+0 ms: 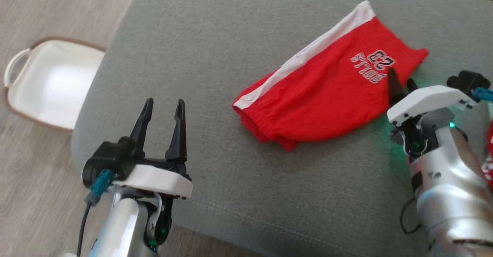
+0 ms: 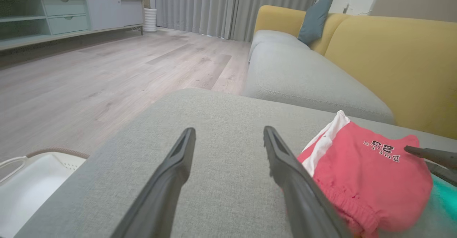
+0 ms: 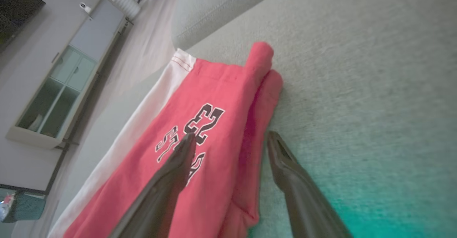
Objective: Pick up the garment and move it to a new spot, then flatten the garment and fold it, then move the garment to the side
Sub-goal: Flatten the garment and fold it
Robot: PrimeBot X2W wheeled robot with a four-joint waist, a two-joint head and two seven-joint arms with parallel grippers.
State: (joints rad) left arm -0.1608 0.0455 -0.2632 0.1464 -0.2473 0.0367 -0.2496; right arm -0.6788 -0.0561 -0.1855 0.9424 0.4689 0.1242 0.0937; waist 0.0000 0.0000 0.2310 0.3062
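The left pincer (image 1: 165,103) is seen with its two long dark fingers spread apart and nothing between them. It is held over the near left part of the wide grey fabric sofa cushion (image 1: 215,37), well apart from the red fabric shorts (image 1: 327,95). These shorts, marked with a white side stripe and black-and-white lettering (image 1: 373,66), are laid folded and flat on the far right part of the cushion, with the gathered waistband end turned towards the left pincer. The right pincer (image 3: 231,136) is also held apart and empty. One finger is placed over the lettering and the other over bare cushion just beside the folded edge; whether the cloth is touched cannot be told. A white plastic basket with a brown rim (image 1: 54,83) is set on the pale wooden floor (image 1: 46,10) left of the cushion. A yellow upholstered backrest (image 2: 392,59) is seen behind the shorts in the left wrist view.
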